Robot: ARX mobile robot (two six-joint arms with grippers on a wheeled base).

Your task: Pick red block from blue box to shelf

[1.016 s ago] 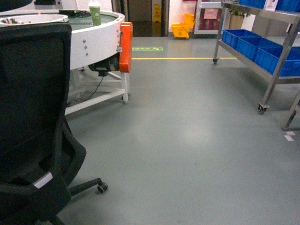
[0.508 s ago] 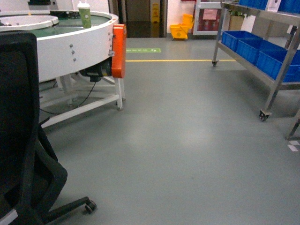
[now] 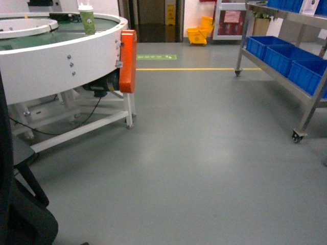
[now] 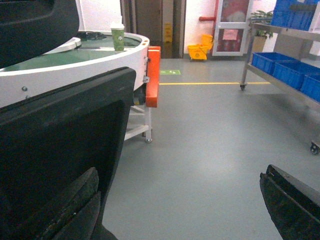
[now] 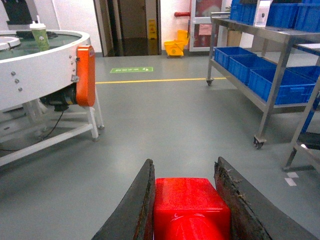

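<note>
In the right wrist view the glossy red block (image 5: 190,205) is clamped between the two dark fingers of my right gripper (image 5: 184,167), carried above the grey floor. The shelf (image 5: 272,107), a silver steel rack on casters, stands ahead to the right, and it also shows at the right edge of the head view as the shelf (image 3: 278,75). My left gripper (image 4: 181,175) is open with only floor between its fingers. The blue box is out of view. Neither gripper shows in the head view.
Dark blue crates (image 3: 286,58) sit on the rack's lower tier. A round white conveyor table (image 3: 61,61) with an orange guard (image 3: 127,61) and a green cup (image 3: 87,20) stands left. A black office chair (image 3: 20,214) is at the lower left. A yellow mop bucket (image 3: 199,34) stands far back.
The head view has advanced across the floor: the black chair has slid off to the left, and the rack's caster has shifted right and lower.
</note>
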